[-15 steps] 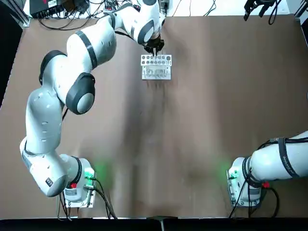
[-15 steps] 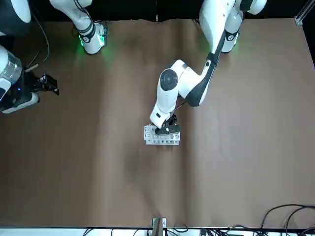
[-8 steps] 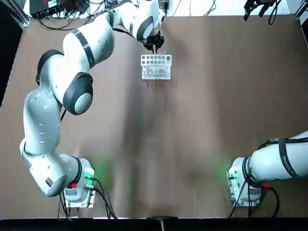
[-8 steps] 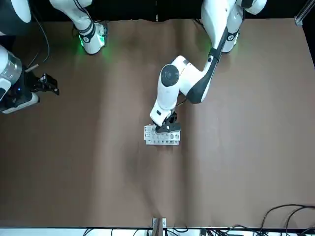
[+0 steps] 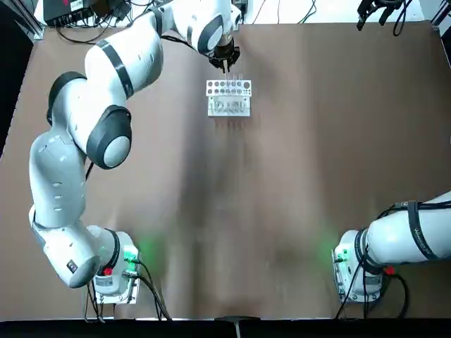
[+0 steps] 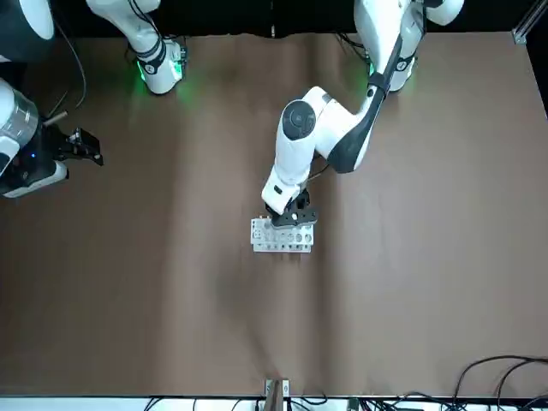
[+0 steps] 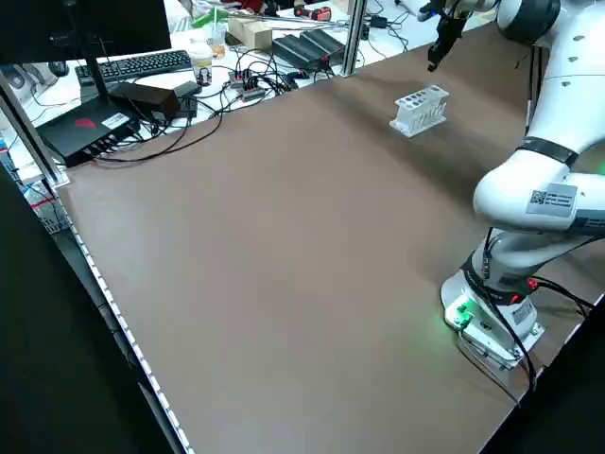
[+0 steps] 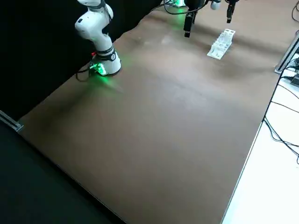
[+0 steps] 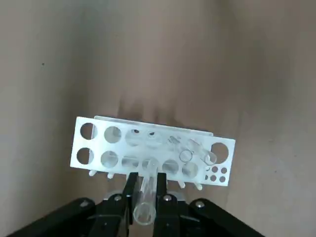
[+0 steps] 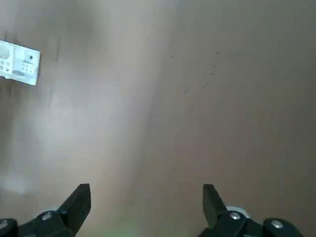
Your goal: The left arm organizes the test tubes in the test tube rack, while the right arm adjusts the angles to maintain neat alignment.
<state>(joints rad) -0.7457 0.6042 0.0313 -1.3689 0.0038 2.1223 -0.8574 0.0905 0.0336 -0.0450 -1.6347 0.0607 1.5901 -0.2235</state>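
Lift-out step: left gripper [image 9: 147, 177], at rack [image 9: 98, 145], apparently pinches test tube [image 9: 144, 212]; next, align, lower. Right gripper [image 10: 147, 197]: spread, parked well apart.

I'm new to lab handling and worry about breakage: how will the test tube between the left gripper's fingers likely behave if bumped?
The tube looks clear, thin-walled and rigid, so it may crack or chip rather than bend. Its smooth, round wall could let it swivel or slip between the left gripper's narrow fingers.
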